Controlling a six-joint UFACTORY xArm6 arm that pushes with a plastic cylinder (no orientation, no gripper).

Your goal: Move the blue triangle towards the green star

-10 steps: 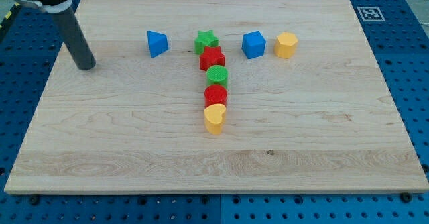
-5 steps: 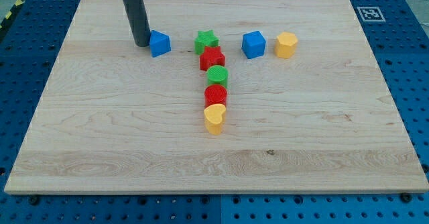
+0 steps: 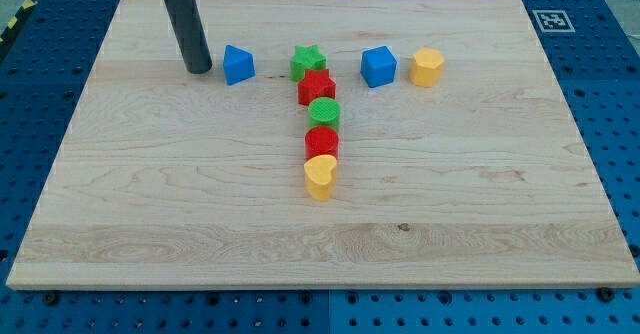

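Blue triangle [image 3: 237, 64] sits between my tip [image 3: 199, 70] and green star [image 3: 308, 61].

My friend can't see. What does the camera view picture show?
A dark rod's tip rests on a wooden board, just left of a blue triangle with a small gap between them. Right of the triangle sits a green star atop a line of red, green and yellow blocks.

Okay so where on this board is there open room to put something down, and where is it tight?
Open: everything below the yellow heart to the board's bottom edge, plus both side stretches flanking the column. Tight: the top row, from my tip beside the blue triangle past the green star to the yellow block.
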